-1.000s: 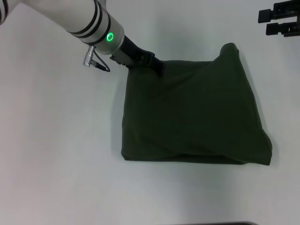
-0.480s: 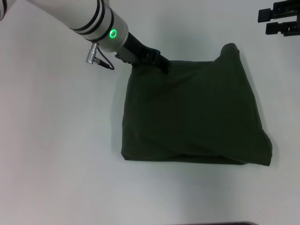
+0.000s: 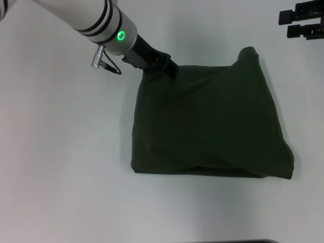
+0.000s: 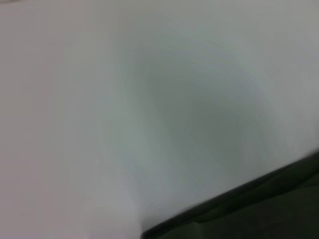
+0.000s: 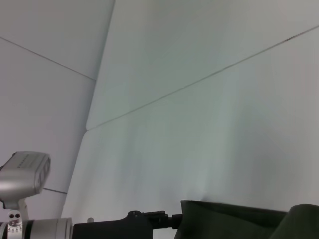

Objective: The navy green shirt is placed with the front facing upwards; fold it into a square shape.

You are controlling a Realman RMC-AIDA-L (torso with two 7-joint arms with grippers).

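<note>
The navy green shirt (image 3: 210, 119) lies on the white table (image 3: 61, 167) as a folded, roughly square bundle, plain dark side up, no lettering showing. Its near edge runs fairly straight across the table, while its far right corner (image 3: 248, 53) pokes up in a soft hump and the right side bulges outward.

The left gripper (image 3: 171, 71) sits at the far left corner of the bundle, its dark fingers touching or tucked against the cloth edge there. Whether they are parted or pinching fabric cannot be told, because black fingers merge with dark cloth. From this gripper the whole shirt spreads toward the robot and to its right, so any tidying pull or release happens at that far left corner. The left wrist view shows only blurred table and a strip of the shirt's edge (image 4: 259, 209).

The right gripper (image 3: 304, 23) hangs parked well apart, beyond the far right corner, holding nothing. It is the nearer hand to the raised hump, which in my judgement is what keeps the fold from being square
</note>
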